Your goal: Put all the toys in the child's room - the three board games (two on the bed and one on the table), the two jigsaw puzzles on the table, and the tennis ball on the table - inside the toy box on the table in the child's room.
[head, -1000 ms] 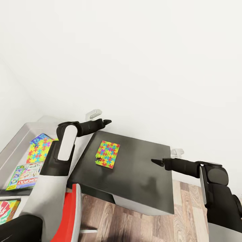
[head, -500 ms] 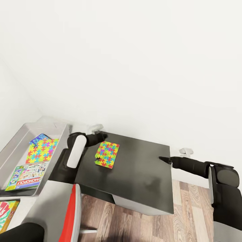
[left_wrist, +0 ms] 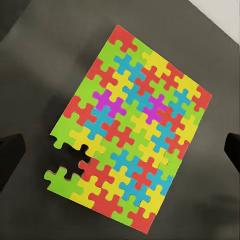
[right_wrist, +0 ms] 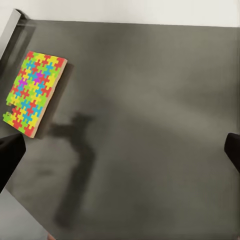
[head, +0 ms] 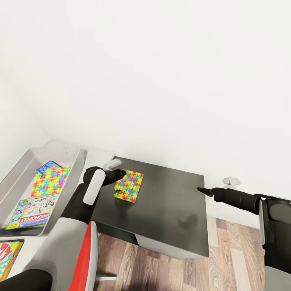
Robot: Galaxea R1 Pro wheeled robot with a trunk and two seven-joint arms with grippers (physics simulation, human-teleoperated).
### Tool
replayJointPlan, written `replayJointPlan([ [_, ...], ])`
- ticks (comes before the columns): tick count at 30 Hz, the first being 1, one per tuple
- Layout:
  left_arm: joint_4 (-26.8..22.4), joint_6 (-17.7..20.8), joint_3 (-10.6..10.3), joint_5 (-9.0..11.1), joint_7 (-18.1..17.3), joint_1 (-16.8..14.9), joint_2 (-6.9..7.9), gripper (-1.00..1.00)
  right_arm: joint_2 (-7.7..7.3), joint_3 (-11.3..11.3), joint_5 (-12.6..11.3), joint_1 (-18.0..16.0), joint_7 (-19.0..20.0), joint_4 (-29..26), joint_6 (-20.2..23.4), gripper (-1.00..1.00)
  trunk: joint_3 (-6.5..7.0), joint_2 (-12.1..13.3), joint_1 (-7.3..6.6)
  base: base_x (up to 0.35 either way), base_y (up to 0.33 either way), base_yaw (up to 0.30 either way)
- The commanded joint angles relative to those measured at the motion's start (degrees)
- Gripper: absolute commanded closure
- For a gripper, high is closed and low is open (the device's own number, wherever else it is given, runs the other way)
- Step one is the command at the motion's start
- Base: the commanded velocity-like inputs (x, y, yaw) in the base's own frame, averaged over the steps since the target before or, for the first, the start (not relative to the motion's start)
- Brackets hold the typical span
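Your left jaws (head: 119,173) now lowered beside the flat multicoloured jigsaw puzzle (head: 129,186), spread open astride it, its long axis pointing from you toward the wall, right jaws (head: 200,189) open.

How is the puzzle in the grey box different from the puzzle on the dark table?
The puzzle in the toy box lies inside the grey bin, next to a Monopoly game. The puzzle on the dark table lies alone on the tabletop, with the left gripper right above it and a piece missing at one edge. Both are flat, with bright, colourful pieces.
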Motion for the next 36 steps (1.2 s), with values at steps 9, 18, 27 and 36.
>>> replayJointPlan([
  [9, 1.90, -0.46, 0.63, 0.92, -2.59, -0.06, 1.35, -1.00, -0.26, -0.14, 0.49, 0.01, 0.62, -0.05, 0.32, -1.00, -0.09, -0.10, 0.03, 0.000, 0.000, 0.000],
  [18, 2.34, -0.54, 0.72, 0.89, -5.25, -0.34, 1.65, -1.00, -0.34, -0.16, 0.48, 0.08, 0.63, -0.05, 0.32, -1.00, -0.09, -0.10, 0.03, 0.000, 0.000, 0.000],
  [27, 2.44, -0.55, 0.80, 0.74, -5.95, -1.13, 1.78, -1.00, -0.36, -0.16, 0.48, 0.12, 0.65, -0.05, 0.32, -1.00, -0.09, -0.10, 0.03, 0.000, 0.000, 0.000],
  [36, 4.38, -0.51, 0.83, 0.60, -8.01, -4.22, 2.35, -1.00, -0.08, -0.19, 0.48, 0.24, 0.65, -0.06, 0.32, -1.00, -0.09, -0.10, 0.03, 0.000, 0.000, 0.000],
])
